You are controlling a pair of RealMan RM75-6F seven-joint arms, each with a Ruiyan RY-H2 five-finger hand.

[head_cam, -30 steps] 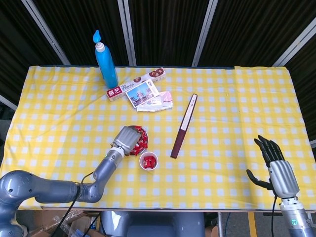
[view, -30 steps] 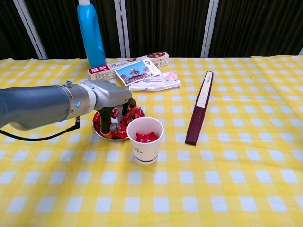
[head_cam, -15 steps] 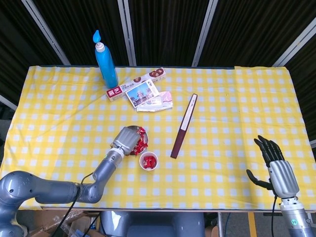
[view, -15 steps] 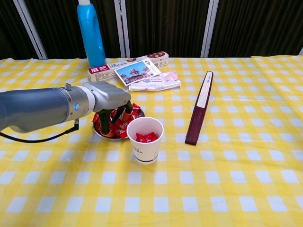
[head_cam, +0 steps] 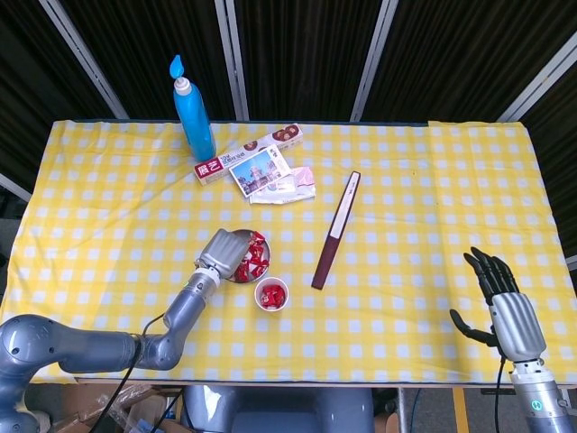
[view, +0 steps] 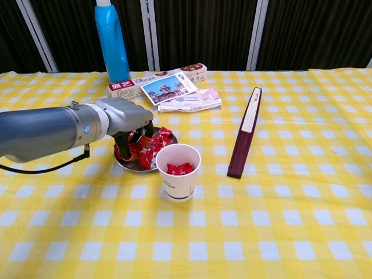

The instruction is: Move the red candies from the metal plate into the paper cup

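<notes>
The metal plate (head_cam: pixel 241 237) (view: pixel 131 167) holds a heap of red candies (head_cam: pixel 258 260) (view: pixel 152 146). Just in front of it stands the white paper cup (head_cam: pixel 270 295) (view: pixel 177 181) with a few red candies (view: pixel 180 168) inside. My left hand (head_cam: pixel 221 252) (view: pixel 121 118) hangs over the plate's left side. Its fingers are curled down into the heap, closed around a candy that they mostly hide. My right hand (head_cam: pixel 501 304) is far off at the table's near right edge, fingers spread and holding nothing. It does not show in the chest view.
A blue bottle (head_cam: pixel 193 113) (view: pixel 111 40), a long snack box (head_cam: pixel 249 153), a postcard (head_cam: pixel 259 171) and a pink packet (head_cam: pixel 295 186) lie behind the plate. A dark folded fan (head_cam: pixel 335 231) (view: pixel 244 132) lies right of the cup.
My left hand has slid left across the plate and its fingers have curled in from a spread pose. More candies show on the plate's right side. The right hand has not moved.
</notes>
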